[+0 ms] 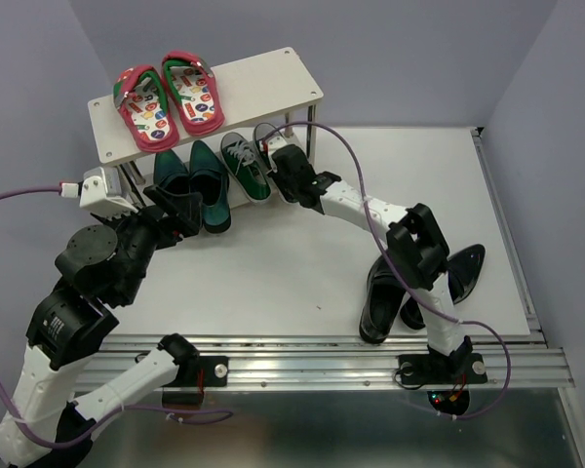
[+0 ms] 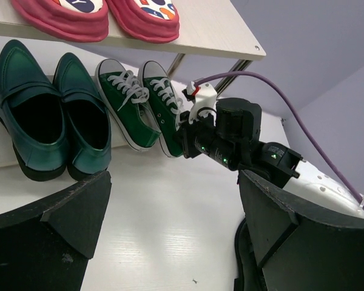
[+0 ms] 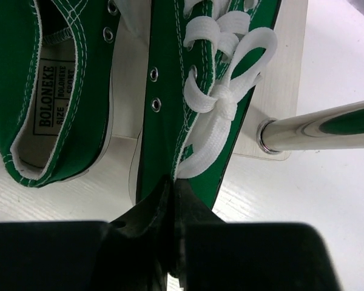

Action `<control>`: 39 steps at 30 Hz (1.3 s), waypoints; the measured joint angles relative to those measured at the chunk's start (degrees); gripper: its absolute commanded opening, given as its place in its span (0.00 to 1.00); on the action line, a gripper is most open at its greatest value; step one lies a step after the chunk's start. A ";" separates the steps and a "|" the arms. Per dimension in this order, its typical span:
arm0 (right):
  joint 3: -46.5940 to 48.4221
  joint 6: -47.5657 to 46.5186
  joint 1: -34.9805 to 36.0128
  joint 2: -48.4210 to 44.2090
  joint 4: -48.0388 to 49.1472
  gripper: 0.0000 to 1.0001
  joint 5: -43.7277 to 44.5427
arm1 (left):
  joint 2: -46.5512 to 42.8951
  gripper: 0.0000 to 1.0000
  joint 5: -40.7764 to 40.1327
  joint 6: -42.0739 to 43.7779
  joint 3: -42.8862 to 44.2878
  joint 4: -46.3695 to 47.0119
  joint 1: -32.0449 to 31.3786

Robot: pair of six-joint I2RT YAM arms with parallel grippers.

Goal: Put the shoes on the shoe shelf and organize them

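**A:** How far along?

**B:** The teal shoes (image 1: 200, 185) and green sneakers (image 1: 249, 166) are on the lower board of the shelf (image 1: 244, 83). The black shoes (image 1: 385, 292) lie well apart from the shelf, not yet placed.

**A:** Grippers?

**B:** The left gripper (image 2: 173, 212) gapes wide and empty before the shelf. The right wrist view shows the right gripper (image 3: 171, 194) closed tight at a sneaker's heel. I cannot tell if it pinches canvas.

Red patterned flip-flops (image 1: 166, 97) lie side by side above the white table (image 1: 302, 263).
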 measured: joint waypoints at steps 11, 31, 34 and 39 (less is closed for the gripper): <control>0.96 2.14 0.00 -0.52 5.95 0.80 0.15 | -0.48 0.97 0.09 -0.28 0.00 0.00 0.00; -34.93 42.18 0.00 -55.89 -23.41 1.00 8.11 | 2.86 0.97 0.17 1.44 0.04 3.30 0.00; -38.03 49.57 0.00 -61.72 -32.54 0.98 8.44 | 3.87 0.97 0.24 1.90 0.04 4.42 0.00; -41.94 59.30 0.00 -66.55 -42.40 0.92 5.81 | 5.03 0.97 0.46 2.25 0.04 6.12 0.00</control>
